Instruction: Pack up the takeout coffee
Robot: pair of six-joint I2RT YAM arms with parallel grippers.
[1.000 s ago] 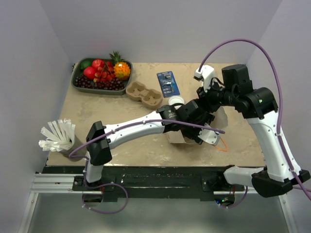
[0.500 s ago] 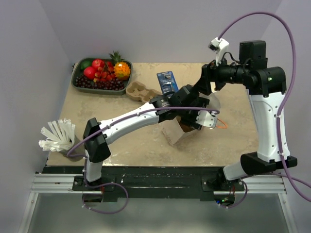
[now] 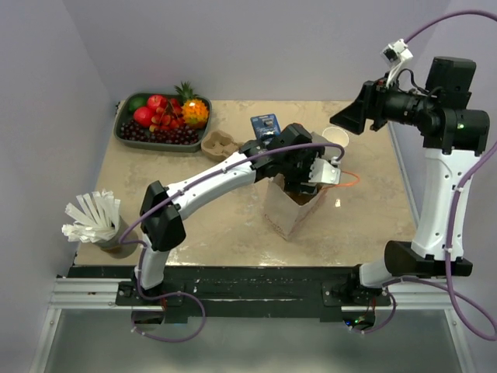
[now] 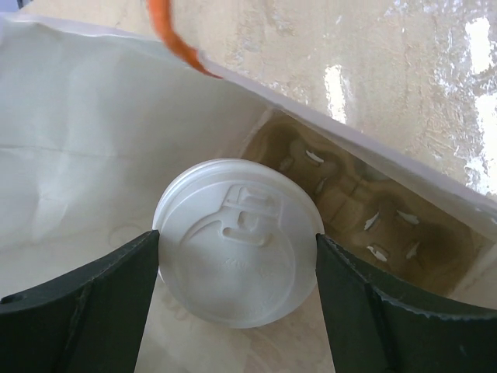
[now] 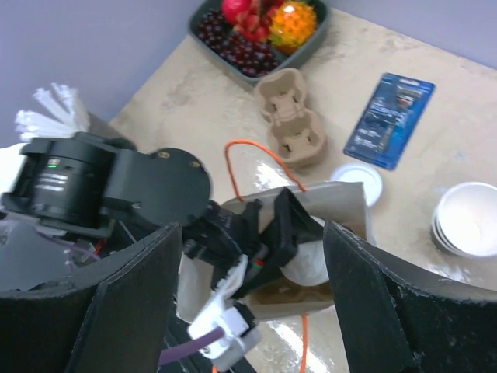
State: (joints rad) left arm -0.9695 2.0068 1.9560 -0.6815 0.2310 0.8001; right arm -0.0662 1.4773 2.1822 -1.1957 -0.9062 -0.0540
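The takeout coffee (image 4: 233, 268) shows as a round white lid, with the cup body hidden beneath it. My left gripper (image 4: 237, 237) is shut on it, one finger touching each side of the lid. The cup hangs inside the open mouth of a paper bag (image 3: 281, 216) with an orange handle (image 4: 165, 31). A brown pulp carrier (image 4: 373, 221) lies at the bag's bottom beside the cup. From above, the left gripper (image 3: 307, 177) reaches into the bag top. My right gripper (image 3: 349, 118) is raised high at the back right, open and holding nothing; in its own view the right gripper (image 5: 252, 229) looks down on the bag (image 5: 342, 203).
A second pulp carrier (image 3: 220, 143) and a blue packet (image 3: 266, 124) lie behind the bag. A loose white lid (image 5: 357, 180) and stacked white bowls (image 3: 335, 137) sit nearby. A fruit tray (image 3: 128, 134) is at the back left, and a cup of white cutlery (image 3: 93, 219) at the left edge.
The right gripper let go of the bag, opened, and rose up and back to the right. The left arm shifted the coffee slightly at the bag's mouth. The bag now stands more upright.
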